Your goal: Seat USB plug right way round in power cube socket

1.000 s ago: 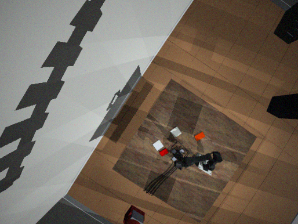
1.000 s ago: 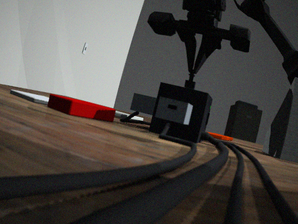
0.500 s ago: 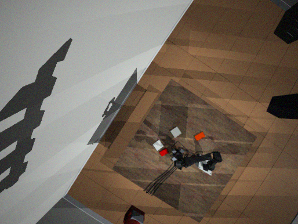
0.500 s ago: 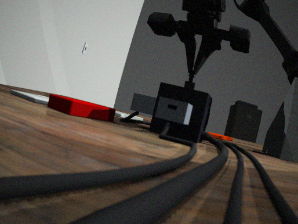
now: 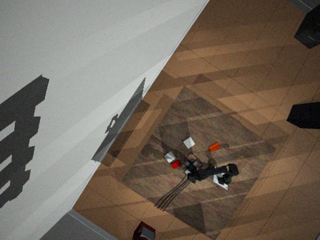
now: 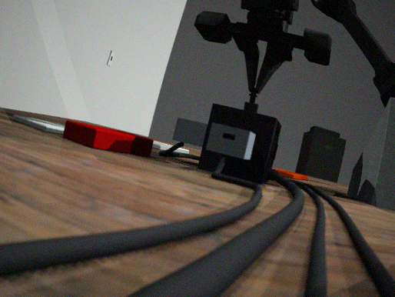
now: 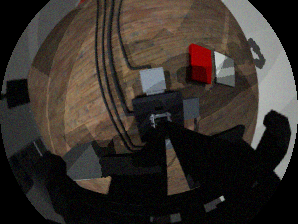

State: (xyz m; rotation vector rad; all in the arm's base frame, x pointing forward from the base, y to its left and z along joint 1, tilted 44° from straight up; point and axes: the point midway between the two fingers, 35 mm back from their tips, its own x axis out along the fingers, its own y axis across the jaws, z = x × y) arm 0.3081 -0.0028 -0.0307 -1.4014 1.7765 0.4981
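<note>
The USB plug (image 6: 252,96) is pinched by the tool (image 6: 253,91) directly above the power cube (image 6: 240,142), at its top socket. Thick cables (image 6: 246,215) are laid on the bench (image 6: 77,185) nearby; a red block (image 6: 105,139) is seen left.

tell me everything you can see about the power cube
The power cube is a black, matte, plastic-looking box standing upright on the wooden table. Its facing side carries a grey panel with a small dark slot. Thick dark cables run from its base toward the camera. On top, the USB plug stands in its socket, pinched by the closed gripper directly above.
</note>
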